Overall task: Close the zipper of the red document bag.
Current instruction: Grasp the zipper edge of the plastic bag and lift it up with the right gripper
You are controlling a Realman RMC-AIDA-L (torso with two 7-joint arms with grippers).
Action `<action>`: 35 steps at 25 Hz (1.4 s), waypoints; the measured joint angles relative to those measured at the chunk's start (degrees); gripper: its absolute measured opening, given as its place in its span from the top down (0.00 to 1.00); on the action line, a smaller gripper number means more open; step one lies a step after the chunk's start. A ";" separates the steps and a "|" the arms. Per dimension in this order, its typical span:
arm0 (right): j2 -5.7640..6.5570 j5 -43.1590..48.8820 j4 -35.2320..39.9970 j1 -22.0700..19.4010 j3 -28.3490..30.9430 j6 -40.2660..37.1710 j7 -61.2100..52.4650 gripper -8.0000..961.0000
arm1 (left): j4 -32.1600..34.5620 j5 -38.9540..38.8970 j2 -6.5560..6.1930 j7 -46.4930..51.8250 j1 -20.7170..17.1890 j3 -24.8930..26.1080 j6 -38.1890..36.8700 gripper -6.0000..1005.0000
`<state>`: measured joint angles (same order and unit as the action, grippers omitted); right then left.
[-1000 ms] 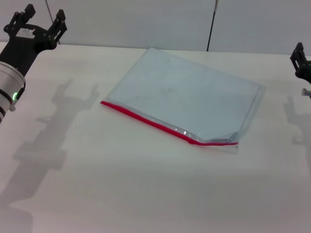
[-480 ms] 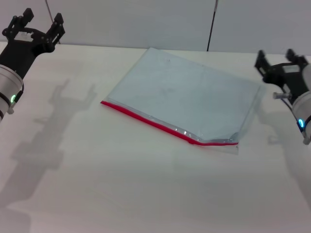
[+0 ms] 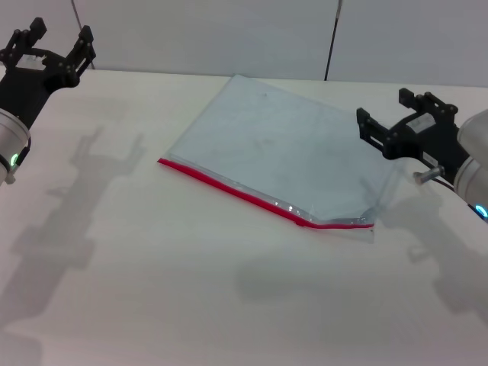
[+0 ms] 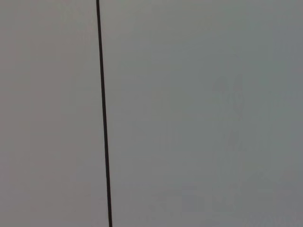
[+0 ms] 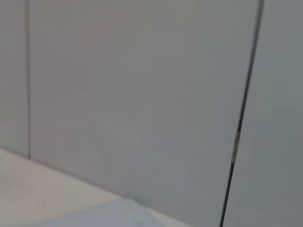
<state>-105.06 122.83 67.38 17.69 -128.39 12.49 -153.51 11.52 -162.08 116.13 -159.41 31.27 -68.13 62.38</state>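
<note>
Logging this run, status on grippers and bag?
Left gripper open, high at far left. Right gripper open over the translucent blue-grey document bag's right edge. Red zipper untouched. Nothing obstructing.

A pale counter [image 3: 152,290] fills the foreground. Behind it stands a grey panelled wall [image 3: 229,34] with thin dark seams [image 3: 330,46].

Document bag [image 3: 293,149]: translucent pale blue-grey, plain, no print. Zipper [image 3: 244,194]: bright red strip w/ a tiny silvery slider [image 3: 290,207], clear/grey past the red end. Table [image 3: 191,290]: off-white, soft grey shadows. Wall [image 3: 229,34]: light grey panels w/ thin black seams. Left gripper [image 3: 49,53] & right gripper [image 3: 404,122]: matte black. Left arm: silver-white, small green light. Right arm: white-grey, small blue light.
</note>
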 joint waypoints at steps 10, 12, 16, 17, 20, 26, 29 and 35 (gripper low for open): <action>0.32 10.27 4.29 -0.99 3.75 -18.71 0.28 0.23 | 0.03 0.12 -0.19 -0.17 0.01 -0.36 -0.48 0.22; 0.22 12.16 6.67 -1.73 5.39 -23.91 0.71 0.23 | 0.05 0.12 -0.20 -0.18 -0.02 -0.39 -0.68 0.22; -0.80 12.92 13.05 -4.33 9.04 -33.23 5.68 0.23 | 0.08 0.12 -0.21 -0.21 -0.02 -0.48 -0.77 0.22; -1.31 12.92 14.76 -5.07 10.12 -35.39 7.38 0.23 | 0.08 0.12 -0.21 -0.23 -0.02 -0.49 -0.77 0.22; -3.72 12.94 19.06 -7.40 14.08 -43.74 14.21 0.23 | 0.08 0.11 -0.21 -0.35 -0.02 -0.50 -0.78 0.22; -10.55 12.93 21.39 -9.51 24.63 -59.52 30.06 0.23 | 0.09 0.10 -0.24 -0.38 0.01 -0.21 -0.75 0.22; -11.05 12.92 21.17 -9.24 25.93 -61.59 32.37 0.23 | 0.09 0.10 -0.23 -0.38 0.02 -0.14 -0.70 0.22; -11.08 16.50 19.88 -7.90 25.48 -61.09 32.66 0.23 | 0.09 0.10 -0.20 -0.37 0.07 -0.27 -0.69 0.22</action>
<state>-116.15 139.34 87.26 9.79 -102.90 -48.61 -120.85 11.61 -161.98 115.93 -159.77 31.33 -68.40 61.69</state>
